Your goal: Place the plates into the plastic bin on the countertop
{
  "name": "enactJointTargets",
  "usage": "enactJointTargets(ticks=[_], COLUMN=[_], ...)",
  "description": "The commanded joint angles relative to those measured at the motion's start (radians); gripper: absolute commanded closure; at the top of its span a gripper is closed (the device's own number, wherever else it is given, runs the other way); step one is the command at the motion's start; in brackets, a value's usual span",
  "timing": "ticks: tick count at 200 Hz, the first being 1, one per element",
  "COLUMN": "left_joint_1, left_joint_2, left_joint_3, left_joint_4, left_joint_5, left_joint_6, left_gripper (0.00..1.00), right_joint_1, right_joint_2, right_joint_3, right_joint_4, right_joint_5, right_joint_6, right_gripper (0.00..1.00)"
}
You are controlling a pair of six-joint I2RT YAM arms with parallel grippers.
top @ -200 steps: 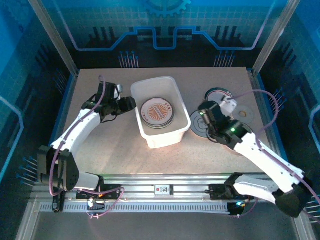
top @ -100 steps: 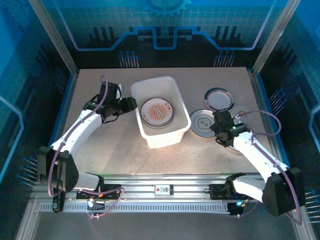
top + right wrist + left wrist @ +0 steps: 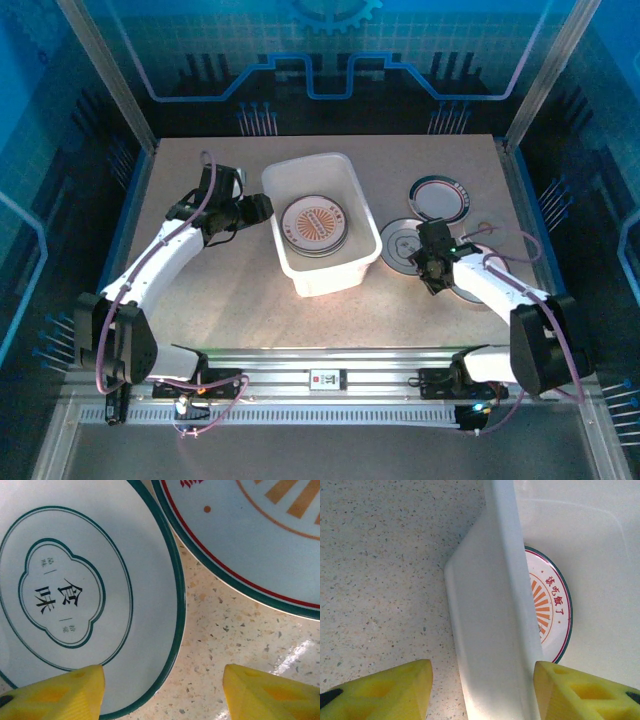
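Left arm reaches across the desk (image 3: pixel 200 290) to the left wall of the bin (image 3: pixel 312 180). Left end effector (image 3: pixel 262 207) has its jaws apart, held above that wall. In the left wrist view one yellow finger (image 3: pixel 380 690) sits outside over bare desk and the other sits above the bin's rim. It does not look clamped and nothing is lifted.

The bin stands mid-desk, slightly turned. Inside it lies a stack (image 3: pixel 315 225) of plates, flat on the floor of the bin, the top one with an orange rayed centre.

Just right of the bin, flat on the desk, is the lettered plate (image 3: pixel 400 243). It is pale with a green rim and a cloud outline with dark characters. Behind it, and apart from it, the dark-rimmed plate (image 3: pixel 440 197) lies flat on the desk.

Right end effector (image 3: pixel 432 265) is low over the lettered plate's right edge, with its jaws apart and nothing in them. In the right wrist view one finger is above the plate, the other is over bare desk, and the plate's rim lies between them. The rayed plate (image 3: pixel 240 525) lies just beside the lettered one, with a narrow strip of desk between the two. It has a green and red rim and orange rays.
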Motion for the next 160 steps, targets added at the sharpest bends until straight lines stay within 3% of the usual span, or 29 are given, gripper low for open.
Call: enactJointTargets(ticks=[1,64,160], left_joint_1=[0.005,0.016,0.017], left_joint_2=[0.002,0.022,0.037], left_joint_3=[0.0,0.01,0.023], left_joint_4=[-0.003,-0.003,-0.005], left_joint_5=[-0.01,0.006,0.016], left_joint_6=[0.013,0.019,0.015], left_gripper=[0.43,0.43,0.43], right_joint_1=[-0.012,-0.009,0.009], right_joint_2=[0.03,0.112,0.155], right_joint_3=[0.013,0.016,0.013], right_joint_4=[0.033,0.091,0.118], right_joint_5=[-0.002,0.008,0.059], right_joint_6=[0.031,0.052,0.051], right_gripper=[0.37,0.44,0.63])
